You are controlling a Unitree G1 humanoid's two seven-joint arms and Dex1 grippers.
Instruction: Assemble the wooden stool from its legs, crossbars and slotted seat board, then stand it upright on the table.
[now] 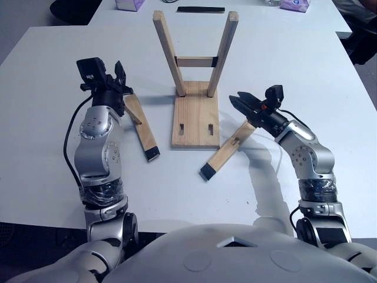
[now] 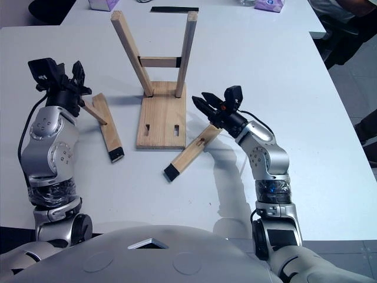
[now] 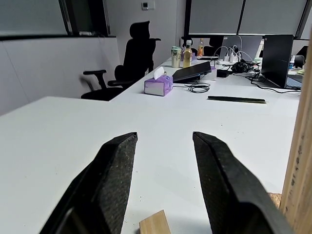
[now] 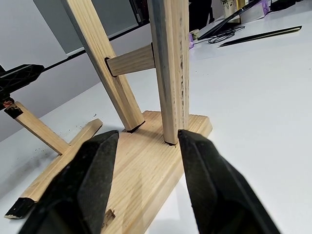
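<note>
The slotted seat board (image 1: 195, 121) lies flat on the white table. Two legs (image 1: 169, 53) rise from its far end, joined by a crossbar (image 1: 194, 61); the two near slots are empty. A loose leg with a crossbar stub (image 1: 143, 128) lies left of the board. My left gripper (image 1: 121, 75) hovers open over that leg's far end, its pads (image 3: 117, 180) holding nothing. Another loose leg (image 1: 227, 150) lies right of the board. My right gripper (image 1: 242, 101) is open just above its far end, facing the standing legs (image 4: 170, 73).
A black strip (image 1: 200, 9) and two purple tissue boxes (image 1: 129, 5) lie at the table's far side. Beyond it the left wrist view has an office chair (image 3: 131, 53) and a cluttered desk (image 3: 229, 68). Bare table (image 1: 53, 76) spreads left and right of the parts.
</note>
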